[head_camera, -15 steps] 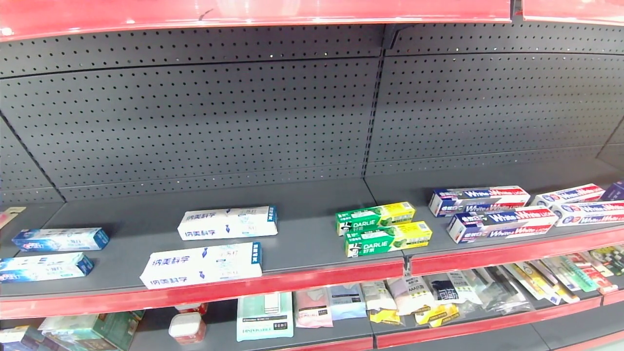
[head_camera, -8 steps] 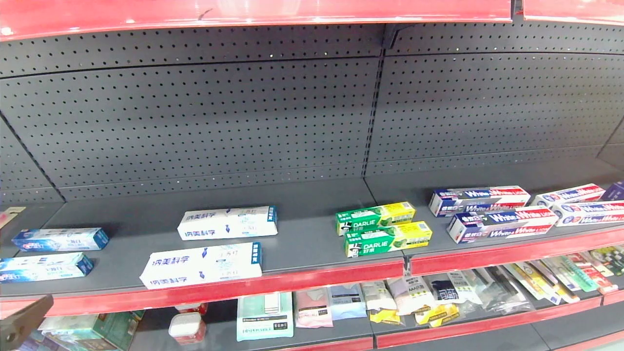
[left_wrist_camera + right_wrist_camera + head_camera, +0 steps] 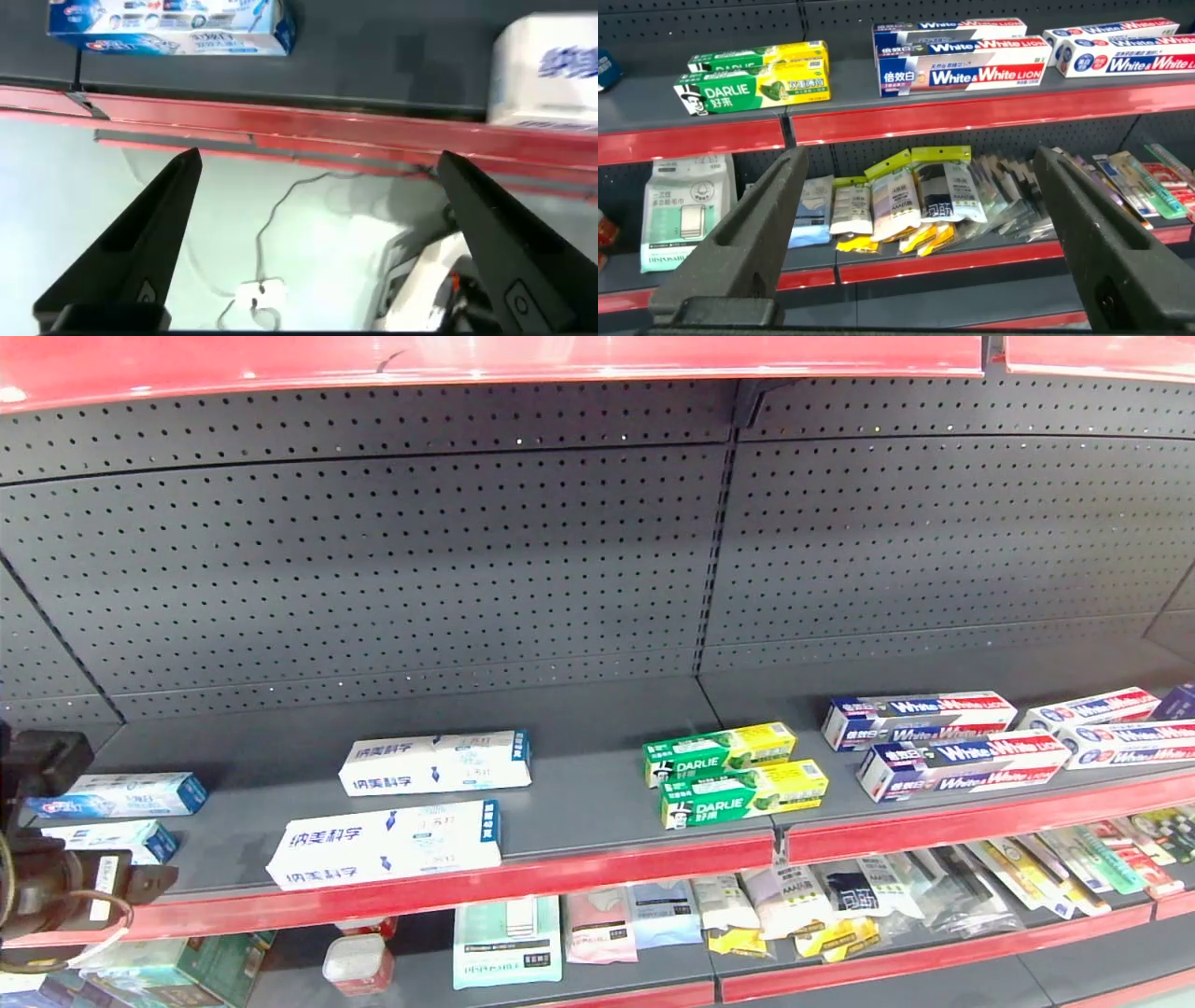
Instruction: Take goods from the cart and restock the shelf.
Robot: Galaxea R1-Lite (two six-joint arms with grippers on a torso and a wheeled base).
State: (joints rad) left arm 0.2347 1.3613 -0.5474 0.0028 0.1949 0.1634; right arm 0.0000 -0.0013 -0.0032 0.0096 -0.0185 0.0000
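A long grey store shelf (image 3: pixel 597 728) with a red front edge runs across the head view, backed by a dark perforated panel (image 3: pixel 373 569). Most of its depth is bare.

A lower shelf (image 3: pixel 934 952) beneath it holds flat sachets and packets (image 3: pixel 784 896), laid close together.

On the upper shelf, toothpaste boxes lie flat in pairs, one behind the other. From the robot's left there are blue boxes (image 3: pixel 121 793), then larger white boxes (image 3: pixel 385 845). Near the middle are green-and-yellow boxes (image 3: pixel 743 793), and to the right blue, red and white boxes (image 3: pixel 962 765). The groups on the right sit close to one another.

The left arm (image 3: pixel 47 896) stands at the far left edge, in front of the blue boxes. Its wrist view shows the left hand (image 3: pixel 320 159) below and in front of the red edge, fingers spread wide with nothing between them. The right hand (image 3: pixel 922 154) faces the green-and-yellow group and the packets, and is likewise spread and empty.

With both hands empty, this looks like the fetch step — nothing is ready to place. The next move probably calls for moving the left hand to the blue boxes on this shelf — without nudging the front row off the edge.
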